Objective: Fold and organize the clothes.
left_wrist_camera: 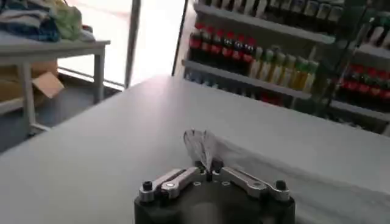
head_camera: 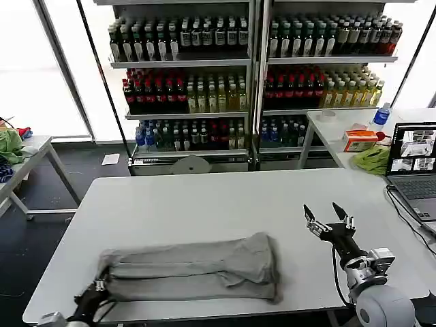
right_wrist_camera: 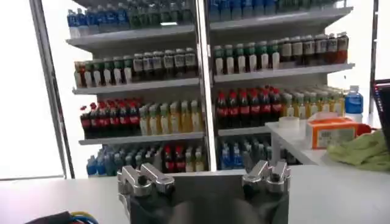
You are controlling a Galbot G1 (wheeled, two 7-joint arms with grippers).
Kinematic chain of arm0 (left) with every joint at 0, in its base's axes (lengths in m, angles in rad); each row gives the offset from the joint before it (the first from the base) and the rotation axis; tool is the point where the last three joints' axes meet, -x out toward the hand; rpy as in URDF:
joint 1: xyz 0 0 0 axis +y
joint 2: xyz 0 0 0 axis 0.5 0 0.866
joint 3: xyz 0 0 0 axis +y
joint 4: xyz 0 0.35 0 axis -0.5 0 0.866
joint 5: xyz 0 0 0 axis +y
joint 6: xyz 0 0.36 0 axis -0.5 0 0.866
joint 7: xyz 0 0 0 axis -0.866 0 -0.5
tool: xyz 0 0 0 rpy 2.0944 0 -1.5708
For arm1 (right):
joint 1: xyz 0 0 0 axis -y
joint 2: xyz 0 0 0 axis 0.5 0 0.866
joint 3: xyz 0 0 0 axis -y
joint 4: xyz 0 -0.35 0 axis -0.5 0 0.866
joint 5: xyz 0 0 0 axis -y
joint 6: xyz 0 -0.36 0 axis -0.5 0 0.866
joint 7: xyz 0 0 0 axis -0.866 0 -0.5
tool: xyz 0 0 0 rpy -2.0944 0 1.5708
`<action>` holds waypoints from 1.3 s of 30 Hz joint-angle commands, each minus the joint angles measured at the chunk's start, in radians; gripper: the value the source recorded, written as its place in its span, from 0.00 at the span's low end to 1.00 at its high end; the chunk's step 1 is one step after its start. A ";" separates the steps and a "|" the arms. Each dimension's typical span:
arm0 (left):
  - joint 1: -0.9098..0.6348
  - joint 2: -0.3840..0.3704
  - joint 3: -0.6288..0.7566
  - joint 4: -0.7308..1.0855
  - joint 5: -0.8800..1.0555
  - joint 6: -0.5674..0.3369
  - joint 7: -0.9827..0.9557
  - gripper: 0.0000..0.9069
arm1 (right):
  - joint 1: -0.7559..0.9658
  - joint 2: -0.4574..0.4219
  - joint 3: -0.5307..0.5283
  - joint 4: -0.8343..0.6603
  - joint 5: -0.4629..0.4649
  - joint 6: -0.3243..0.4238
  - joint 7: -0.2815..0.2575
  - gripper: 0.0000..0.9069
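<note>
One grey shirt lies folded into a long band on the white surface — near the front edge, toward my left.

My left pincer sits at the band's left end with its fingers closed on a pinch of the cloth; from the left wrist, the gathered fabric stands up just beyond the fingertips. My right pincer hovers over bare surface well to the right of the shirt, tilted upward, fingers spread apart and holding nothing. Farther right, a laptop rests at the surface's edge — drink shelves fill the background.
</note>
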 commanded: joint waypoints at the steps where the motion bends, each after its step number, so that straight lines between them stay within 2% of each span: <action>1: -0.008 0.147 -0.436 0.130 0.105 -0.009 0.185 0.01 | 0.013 -0.003 -0.007 -0.002 0.004 -0.002 0.001 1.00; 5: 0.006 0.222 -0.516 0.118 0.126 -0.001 0.201 0.01 | 0.009 -0.009 -0.004 0.000 0.011 0.000 0.001 1.00; 10: 0.023 0.248 -0.469 -0.005 0.102 0.018 0.181 0.01 | 0.011 0.001 -0.004 0.004 0.013 -0.001 0.002 1.00; 12: 0.023 0.245 -0.407 -0.121 0.061 0.060 0.148 0.01 | 0.010 0.004 -0.006 0.010 0.013 -0.002 0.002 1.00; 17: -0.003 0.260 -0.159 -0.254 0.041 0.085 0.018 0.01 | -0.022 0.018 0.001 0.038 0.005 -0.001 0.002 1.00; 21: -0.046 0.295 0.063 -0.288 -0.004 0.101 -0.089 0.01 | -0.055 0.036 0.004 0.048 -0.011 0.001 0.000 1.00; 23: -0.083 0.296 0.186 -0.279 -0.043 0.120 -0.137 0.01 | -0.070 0.044 0.006 0.049 -0.030 0.007 -0.004 1.00; 26: -0.116 0.281 0.296 -0.253 -0.046 0.128 -0.156 0.01 | -0.078 0.049 0.013 0.048 -0.038 0.013 -0.007 1.00; 33: -0.111 0.314 0.407 -0.238 -0.119 0.135 -0.170 0.01 | -0.088 0.046 0.029 0.050 -0.041 0.013 -0.011 1.00; 39: -0.133 0.384 0.454 -0.208 -0.131 0.134 -0.174 0.01 | -0.106 0.043 0.032 0.044 -0.054 0.016 -0.014 1.00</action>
